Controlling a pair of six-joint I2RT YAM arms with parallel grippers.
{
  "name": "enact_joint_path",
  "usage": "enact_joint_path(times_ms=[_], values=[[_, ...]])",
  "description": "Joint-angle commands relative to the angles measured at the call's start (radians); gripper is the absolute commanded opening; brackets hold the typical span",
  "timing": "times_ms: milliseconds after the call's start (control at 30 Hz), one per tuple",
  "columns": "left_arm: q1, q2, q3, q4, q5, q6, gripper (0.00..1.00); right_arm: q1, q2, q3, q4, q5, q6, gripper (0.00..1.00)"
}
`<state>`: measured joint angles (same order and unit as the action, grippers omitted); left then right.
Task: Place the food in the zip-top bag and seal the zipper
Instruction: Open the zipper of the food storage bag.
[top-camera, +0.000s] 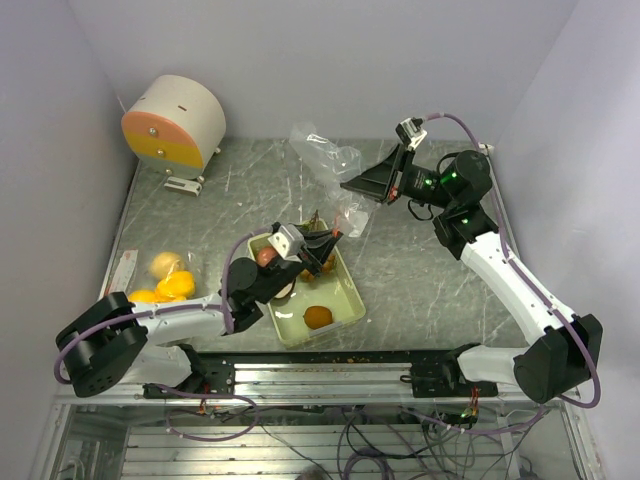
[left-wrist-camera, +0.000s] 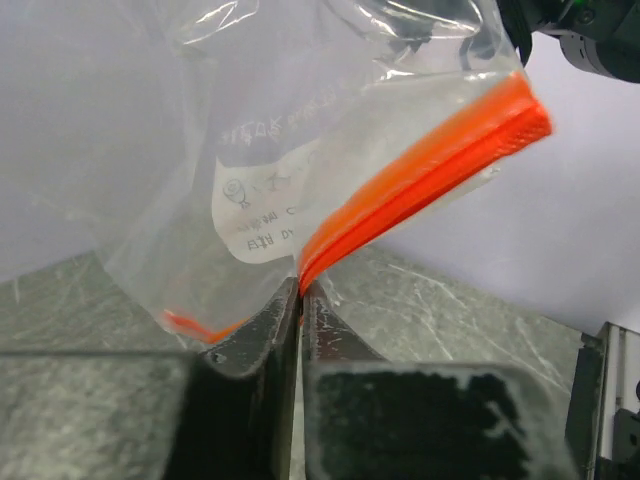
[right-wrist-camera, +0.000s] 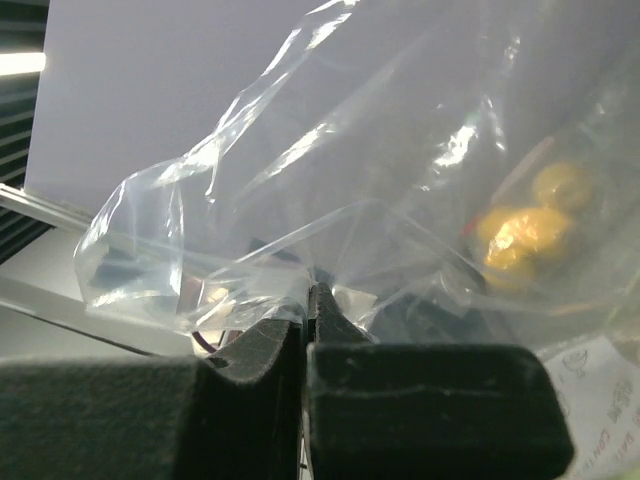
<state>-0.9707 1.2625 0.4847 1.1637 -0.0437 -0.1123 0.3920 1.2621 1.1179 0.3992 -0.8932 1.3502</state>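
At the table's left side, at about half past eight, a cluster of yellow-orange fruits (top-camera: 168, 283) sits inside another clear bag, well apart from the lifted one. Toward six o'clock lies the pale green tray (top-camera: 340, 290), with one orange fruit (top-camera: 319, 317) in its near end and a reddish apple (top-camera: 266, 256) at its far left corner, partly under the left arm. Above the tray's far end, the left gripper (left-wrist-camera: 300, 290) is clenched on the zip-top bag (top-camera: 325, 152). Its two fingers pinch the lower end of the orange zipper (left-wrist-camera: 425, 180), which rises from the jaws toward two o'clock in the wrist view. Farther back, at about one o'clock, the right gripper (right-wrist-camera: 308, 292) is clamped on a fold of the bag's clear film, and yellow fruit shows blurred through the plastic in its wrist view. The bag hangs lifted between the two grippers. At eleven o'clock, by the far wall, stands a round beige-and-orange drum (top-camera: 175, 122).
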Motion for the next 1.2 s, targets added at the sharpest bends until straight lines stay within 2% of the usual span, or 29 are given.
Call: enact_joint_path(times_ms=[0, 233, 267, 300, 333, 467, 567, 733, 767, 867, 967, 1000, 1067, 1167], values=[[-0.004, -0.018, 0.007, 0.068, 0.013, -0.006, 0.07, -0.002, -0.010, -0.004, 0.009, -0.030, -0.019, 0.00], [-0.003, -0.221, -0.014, -0.155, -0.021, -0.034, 0.07, -0.002, 0.005, 0.008, -0.095, 0.006, -0.120, 0.00], [-0.004, -0.264, -0.018, -0.194, -0.031, -0.038, 0.07, -0.002, 0.007, 0.019, -0.129, 0.016, -0.150, 0.03], [-0.004, -0.302, -0.022, -0.235, -0.038, -0.041, 0.07, -0.002, 0.008, 0.036, -0.190, 0.042, -0.199, 0.19], [-0.003, -0.346, -0.024, -0.280, -0.044, -0.049, 0.07, -0.002, 0.008, 0.057, -0.248, 0.071, -0.288, 0.30], [-0.003, -0.504, -0.026, -0.480, -0.093, -0.082, 0.07, -0.001, -0.029, 0.113, -0.441, 0.199, -0.529, 0.66], [-0.003, -0.595, -0.015, -0.641, -0.127, -0.102, 0.07, 0.005, -0.101, 0.099, -0.484, 0.273, -0.675, 0.80], [-0.003, -0.732, 0.056, -0.969, -0.213, -0.198, 0.07, 0.076, -0.226, 0.033, -0.486, 0.257, -0.847, 0.81], [-0.003, -0.750, 0.077, -1.039, -0.237, -0.214, 0.07, 0.108, -0.242, 0.026, -0.502, 0.293, -0.870, 0.81], [-0.005, -0.792, 0.155, -1.263, -0.309, -0.305, 0.07, 0.226, -0.288, 0.013, -0.573, 0.546, -0.939, 0.81], [-0.004, -0.832, 0.224, -1.474, -0.425, -0.380, 0.07, 0.265, -0.274, 0.039, -0.693, 0.859, -0.926, 0.80], [-0.004, -0.850, 0.238, -1.523, -0.458, -0.395, 0.07, 0.266, -0.274, 0.030, -0.697, 0.915, -0.922, 0.80], [-0.004, -0.899, 0.252, -1.598, -0.506, -0.416, 0.07, 0.266, -0.293, -0.003, -0.640, 0.927, -0.914, 0.83], [-0.004, -0.976, 0.261, -1.723, -0.593, -0.454, 0.07, 0.267, -0.352, -0.088, -0.426, 0.787, -0.880, 0.88]])
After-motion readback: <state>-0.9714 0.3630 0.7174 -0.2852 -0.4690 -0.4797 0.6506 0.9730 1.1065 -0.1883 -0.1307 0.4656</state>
